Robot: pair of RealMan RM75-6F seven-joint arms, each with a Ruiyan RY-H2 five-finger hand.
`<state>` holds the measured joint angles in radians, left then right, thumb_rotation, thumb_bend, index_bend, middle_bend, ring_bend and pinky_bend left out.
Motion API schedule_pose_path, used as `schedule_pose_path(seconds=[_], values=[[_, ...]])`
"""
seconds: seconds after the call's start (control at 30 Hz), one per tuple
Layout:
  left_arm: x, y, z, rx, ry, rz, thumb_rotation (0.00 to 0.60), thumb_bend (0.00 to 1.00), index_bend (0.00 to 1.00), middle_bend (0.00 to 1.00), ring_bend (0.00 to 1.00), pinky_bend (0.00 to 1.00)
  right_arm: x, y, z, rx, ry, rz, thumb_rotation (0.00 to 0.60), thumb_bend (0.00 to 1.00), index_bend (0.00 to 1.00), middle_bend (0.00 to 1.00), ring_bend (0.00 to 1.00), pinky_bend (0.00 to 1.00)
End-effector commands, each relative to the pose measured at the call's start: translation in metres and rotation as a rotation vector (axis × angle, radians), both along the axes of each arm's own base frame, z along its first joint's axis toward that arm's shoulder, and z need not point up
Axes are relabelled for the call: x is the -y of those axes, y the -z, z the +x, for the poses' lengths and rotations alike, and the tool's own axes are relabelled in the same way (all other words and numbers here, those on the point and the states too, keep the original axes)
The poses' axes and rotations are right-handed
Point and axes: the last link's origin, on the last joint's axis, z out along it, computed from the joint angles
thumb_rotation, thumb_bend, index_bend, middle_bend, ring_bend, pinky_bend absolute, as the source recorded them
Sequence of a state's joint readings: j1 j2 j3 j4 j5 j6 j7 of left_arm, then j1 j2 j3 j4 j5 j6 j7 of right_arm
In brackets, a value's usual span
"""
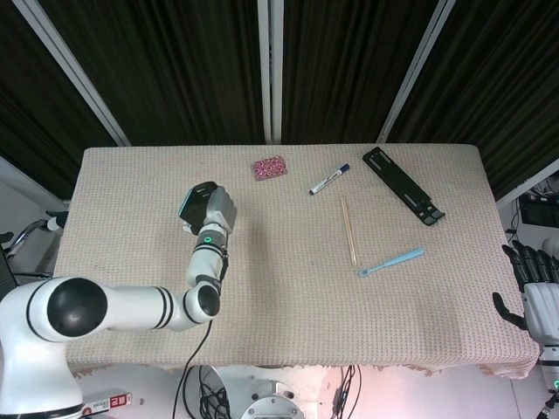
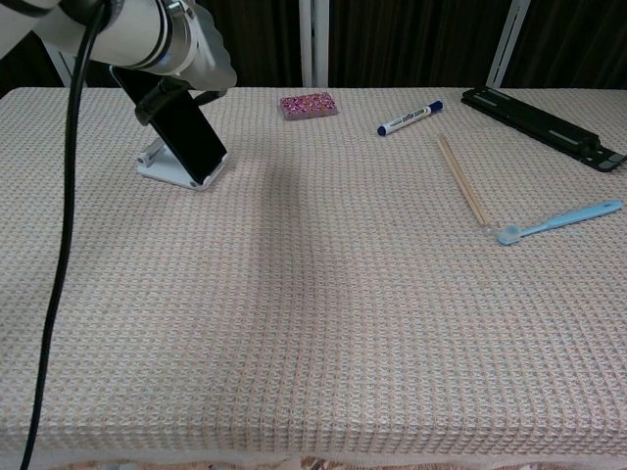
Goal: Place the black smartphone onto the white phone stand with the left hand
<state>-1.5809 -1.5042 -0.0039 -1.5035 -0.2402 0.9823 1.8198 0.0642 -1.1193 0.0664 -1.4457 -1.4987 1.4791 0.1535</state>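
My left hand (image 1: 216, 209) fingers (image 2: 157, 98) hold the black slab smartphone (image 2: 176, 129), tilted with its lower edge on the white plastic phone stand (image 2: 174, 171). My right hand (image 1: 534, 292) hangs off the worktop (image 1: 288, 288), fingers apart, empty.

A beige woven cloth (image 1: 279, 288) covers the worktop. At the far middle lies a pink patterned block (image 1: 269, 168), with a blue-capped marker (image 1: 328, 179) to its right. Farther right sits a long black stand (image 1: 403, 185), folded flat. Nearer, a pair of wooden chopsticks (image 1: 348, 230) lies beside a light blue toothbrush (image 1: 390, 261).
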Motion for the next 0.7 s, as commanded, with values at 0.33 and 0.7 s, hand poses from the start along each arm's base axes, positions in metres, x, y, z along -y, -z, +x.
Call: schedule_pose_path(seconds=[0.33,0.7], values=[[0.0003,0.0004,0.0005,0.044,0.030,-0.037,0.600,0.40,0.11,0.15,0.18,0.36,-0.0007,-0.0008,-0.0008,-0.003,0.014,0.001,0.600,0.30,0.00,0.00,0.00,0.00],[0.0013,-0.0039,-0.0047,0.063,-0.015,-0.032,0.600,0.31,0.08,0.12,0.15,0.32,-0.0018,-0.0008,-0.0011,-0.005,0.018,0.002,0.600,0.30,0.00,0.00,0.00,0.00]])
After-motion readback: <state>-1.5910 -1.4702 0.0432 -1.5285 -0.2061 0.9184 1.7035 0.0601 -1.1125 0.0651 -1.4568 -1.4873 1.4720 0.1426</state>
